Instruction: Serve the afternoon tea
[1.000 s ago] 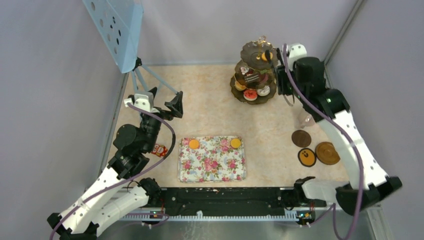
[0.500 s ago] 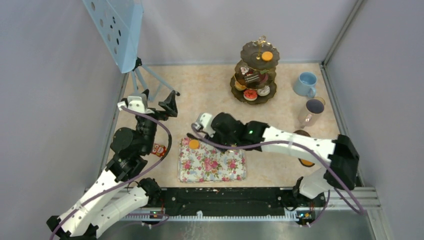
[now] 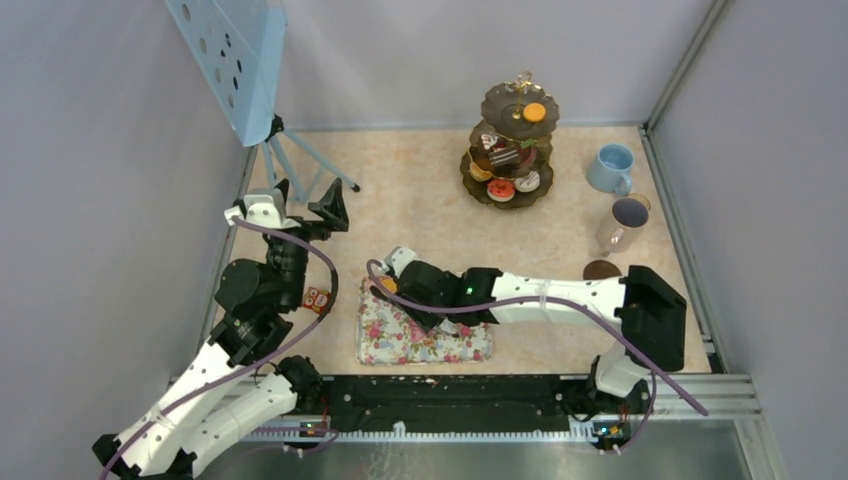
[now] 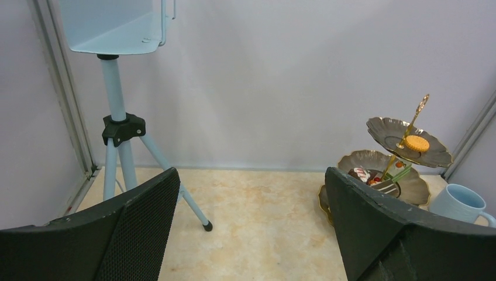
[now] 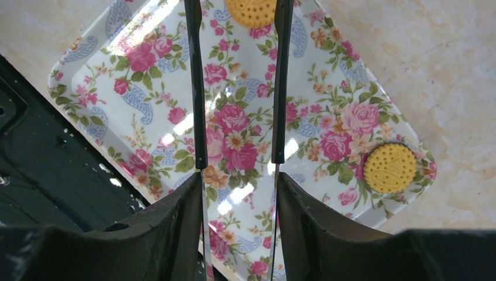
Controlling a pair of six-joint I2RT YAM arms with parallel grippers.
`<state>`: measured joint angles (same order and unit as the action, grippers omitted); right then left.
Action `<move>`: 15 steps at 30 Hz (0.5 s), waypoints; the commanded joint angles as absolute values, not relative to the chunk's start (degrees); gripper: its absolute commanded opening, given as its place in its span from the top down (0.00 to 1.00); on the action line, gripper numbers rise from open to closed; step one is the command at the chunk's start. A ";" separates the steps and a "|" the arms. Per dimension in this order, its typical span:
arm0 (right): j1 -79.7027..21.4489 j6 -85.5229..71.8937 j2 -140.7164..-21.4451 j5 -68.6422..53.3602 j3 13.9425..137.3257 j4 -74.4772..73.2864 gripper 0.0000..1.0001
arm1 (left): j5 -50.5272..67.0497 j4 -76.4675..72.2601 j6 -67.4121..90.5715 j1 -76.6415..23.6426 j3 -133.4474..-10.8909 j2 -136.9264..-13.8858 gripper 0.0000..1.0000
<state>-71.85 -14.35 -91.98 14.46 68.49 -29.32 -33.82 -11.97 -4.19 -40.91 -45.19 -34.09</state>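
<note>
- The right fingers (image 5: 175,228) are clamped on the black tongs (image 5: 199,88), whose 2 arms flank an orange round (image 5: 251,10) on the floral tray (image 5: 99,64).
- The round looks light, thin, stiff and probably slippery, so pinch opposite rims gently.
- The left fingers (image 4: 134,222) are spread apart and empty.

Pink-rose floral tray (image 5: 146,88), orange dotted rounds (image 5: 390,168), black tongs (image 5: 195,88), light-blue cup (image 3: 609,166), dark gold-handled stand (image 3: 500,102)

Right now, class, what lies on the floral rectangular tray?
Two orange round biscuits: one near a corner, one between the arms of the black tongs. The right gripper hides part of the tray.
</note>
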 commanded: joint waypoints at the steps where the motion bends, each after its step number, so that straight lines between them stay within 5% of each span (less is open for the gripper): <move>1: -72.76 -19.80 -93.94 16.23 68.05 -26.35 0.55 | -33.25 -13.67 -3.93 -40.62 -45.37 -34.66 0.01; 15: -72.88 -22.43 -97.66 16.22 67.74 -25.89 0.53 | -32.19 -13.38 -3.67 -40.61 -45.54 -35.04 0.01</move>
<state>-72.23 -21.19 -97.38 16.25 68.12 -28.75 -33.10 -11.92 -4.16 -40.88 -45.19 -34.68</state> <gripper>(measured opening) 0.474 0.987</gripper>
